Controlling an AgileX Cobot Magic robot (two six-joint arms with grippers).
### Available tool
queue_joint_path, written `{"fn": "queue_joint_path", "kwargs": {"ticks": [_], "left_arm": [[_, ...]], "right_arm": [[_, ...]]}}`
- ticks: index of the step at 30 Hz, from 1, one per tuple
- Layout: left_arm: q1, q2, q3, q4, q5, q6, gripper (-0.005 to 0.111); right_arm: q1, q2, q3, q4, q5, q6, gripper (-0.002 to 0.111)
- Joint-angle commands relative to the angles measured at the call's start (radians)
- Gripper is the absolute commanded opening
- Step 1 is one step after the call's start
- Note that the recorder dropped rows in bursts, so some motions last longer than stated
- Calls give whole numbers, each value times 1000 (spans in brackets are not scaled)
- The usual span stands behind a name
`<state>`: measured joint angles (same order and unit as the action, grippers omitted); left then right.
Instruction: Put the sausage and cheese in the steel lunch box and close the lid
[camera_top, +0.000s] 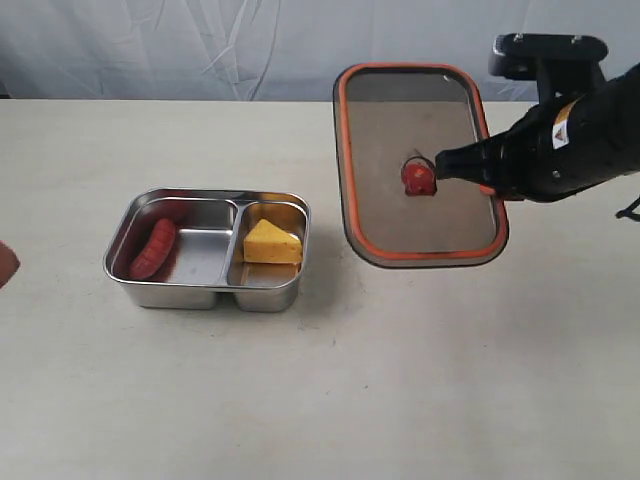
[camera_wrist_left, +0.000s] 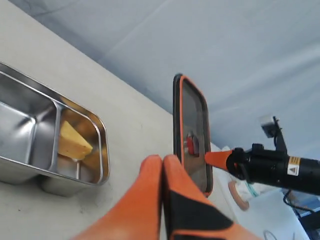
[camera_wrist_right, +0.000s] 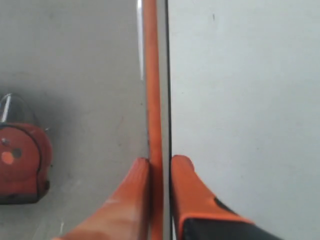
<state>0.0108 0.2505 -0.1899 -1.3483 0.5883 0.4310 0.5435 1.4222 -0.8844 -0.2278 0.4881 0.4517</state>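
Observation:
The steel lunch box (camera_top: 125, 272) stands left of centre. The dark red sausage (camera_top: 153, 248) lies in its left compartment and the yellow cheese (camera_top: 272, 243) in its right one. To the right, off the table, hangs the lid (camera_top: 400, 120), tilted so its orange seal and valve tab (camera_top: 418, 178) face the exterior camera. My right gripper (camera_top: 442, 163) is shut on the lid (camera_wrist_right: 75, 60), its fingers (camera_wrist_right: 182, 172) on either side of the orange rim (camera_wrist_right: 152, 75). My left gripper (camera_wrist_left: 162, 161) is shut and empty, short of the box (camera_wrist_left: 102, 145) and cheese (camera_wrist_left: 74, 142). Only its tip (camera_top: 5, 266) shows at the exterior view's left edge.
The box sits on a beige table (camera_top: 330, 400) with a white cloth backdrop (camera_top: 200, 40) behind it. In the left wrist view a small round pale object (camera_wrist_left: 240, 194) lies beyond the lid (camera_wrist_left: 192, 115), under the right arm (camera_wrist_left: 280, 170).

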Motion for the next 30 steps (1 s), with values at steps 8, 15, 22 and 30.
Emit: {"fn": "queue_joint_path", "kwargs": {"ticks": [8,15,22,30], "left_arm": [[3,490,-196,-294,329,447,43],[3,704,-249,-396,512,607,52],[3,785,-254,-396,570,716,52],[3,791,-258,-396,529,751,52]], "right_arm": [[-1,-113,-2,356,34,-419,-1],[86,-113,-2,440,-5,-512,-1],[142,-113,-2,462,-34,-512,-1],[157,-109,-2,505,-40,-512,-1]]}}
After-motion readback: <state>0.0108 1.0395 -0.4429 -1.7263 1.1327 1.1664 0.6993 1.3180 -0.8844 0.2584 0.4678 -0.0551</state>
